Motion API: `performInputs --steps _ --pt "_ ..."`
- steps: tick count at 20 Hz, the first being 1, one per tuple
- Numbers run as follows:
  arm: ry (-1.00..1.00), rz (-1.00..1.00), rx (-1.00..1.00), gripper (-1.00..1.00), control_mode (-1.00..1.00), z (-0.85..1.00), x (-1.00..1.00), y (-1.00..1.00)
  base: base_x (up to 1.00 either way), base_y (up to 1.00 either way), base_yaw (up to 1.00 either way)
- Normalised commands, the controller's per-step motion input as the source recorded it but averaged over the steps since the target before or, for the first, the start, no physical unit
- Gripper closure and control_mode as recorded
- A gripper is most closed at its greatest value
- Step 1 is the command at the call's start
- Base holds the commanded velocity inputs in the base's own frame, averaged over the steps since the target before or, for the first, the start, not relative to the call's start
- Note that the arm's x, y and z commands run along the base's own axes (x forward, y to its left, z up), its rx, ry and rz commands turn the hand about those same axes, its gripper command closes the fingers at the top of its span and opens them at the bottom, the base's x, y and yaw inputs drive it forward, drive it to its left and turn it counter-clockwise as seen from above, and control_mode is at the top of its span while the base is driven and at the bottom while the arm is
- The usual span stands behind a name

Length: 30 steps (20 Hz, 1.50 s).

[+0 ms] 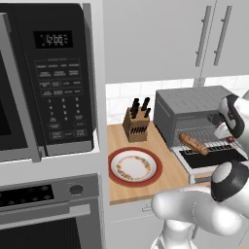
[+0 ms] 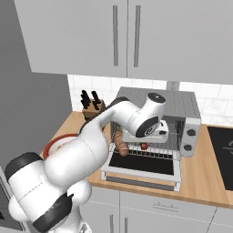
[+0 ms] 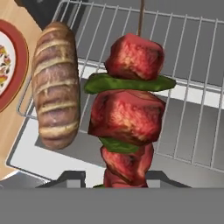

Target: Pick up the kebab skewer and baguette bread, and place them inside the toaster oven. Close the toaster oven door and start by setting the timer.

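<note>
Got my gripper [image 3: 114, 180] clamped on the kebab skewer [image 3: 127, 116], hovering over the toaster oven [image 1: 192, 104] rack. Baguette bread [image 3: 56, 85] already lies there on the left. I'd lower it flat beside the loaf, not touching, then release.

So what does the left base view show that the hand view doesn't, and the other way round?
Left base view alone: the black microwave, the wooden knife block and the boxy grey toaster oven's ribbed top. Hand view alone: the pincer shut on the skewer of red meat chunks and green pepper. Both: the ridged brown baguette on the wire rack, and the red-rimmed plate.
</note>
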Motion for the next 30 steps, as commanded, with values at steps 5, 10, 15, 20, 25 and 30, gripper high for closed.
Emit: performInputs --steps 5,10,15,20,25,30 --pt "0.0 0.04 0.0 1.0 -1.0 -0.41 0.35 -0.01 0.0 0.0 0.0" --pt "0.0 0.02 0.0 1.0 -1.0 -0.22 0.36 -0.08 0.0 0.0 0.0" --pt "0.0 0.04 0.0 1.0 -1.0 -0.2 0.21 -0.09 0.0 0.0 0.0" --pt "0.0 0.03 0.0 1.0 -1.0 -0.15 0.22 -0.1 0.0 0.0 0.0" --pt "0.0 0.02 0.0 1.0 -1.0 -0.17 0.17 -0.09 0.0 0.0 0.0" --pt "0.0 0.01 0.0 1.0 -1.0 -0.21 0.05 -0.08 0.0 0.0 0.0"
